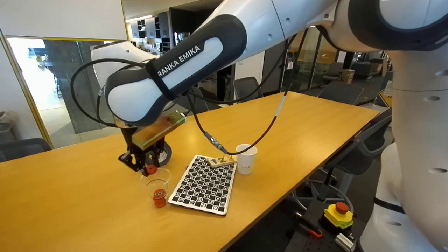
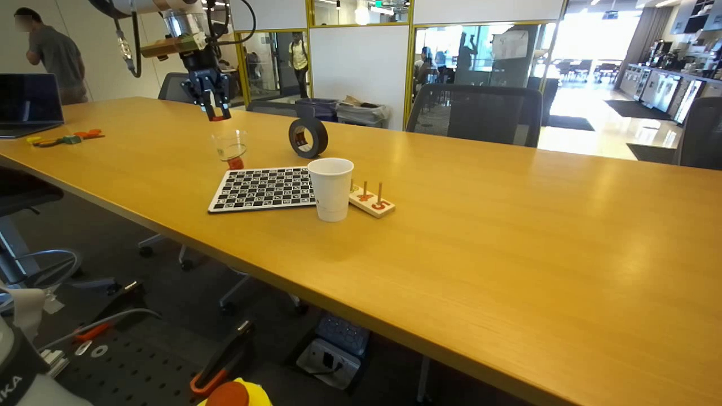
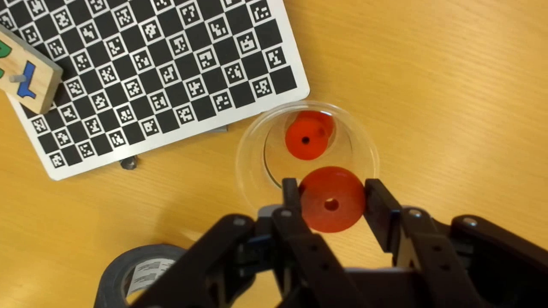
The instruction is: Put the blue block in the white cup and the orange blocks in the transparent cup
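Note:
My gripper [image 3: 332, 199] is shut on a round orange block [image 3: 314, 218] with a hole through it. In both exterior views the gripper [image 1: 150, 169] [image 2: 219, 114] holds it just above the transparent cup [image 1: 166, 184], which stands upright on the table. In the wrist view the held block overlaps the near part of the clear cup's rim [image 3: 245, 158]. Inside that cup lie orange pieces [image 3: 306, 145], one over another; they also show in an exterior view [image 1: 160, 199]. The white cup [image 1: 246, 162] [image 2: 331, 194] stands upright; its inside is hidden. The blue block is not in view.
A checkered board [image 1: 203, 189] lies between the two cups. A wooden peg board [image 1: 220, 162] [image 2: 379, 206] rests by the white cup. A black tape roll [image 2: 318, 138] [image 3: 112, 273] stands near the gripper. A laptop [image 2: 28, 104] and tools [image 2: 70, 138] lie farther off.

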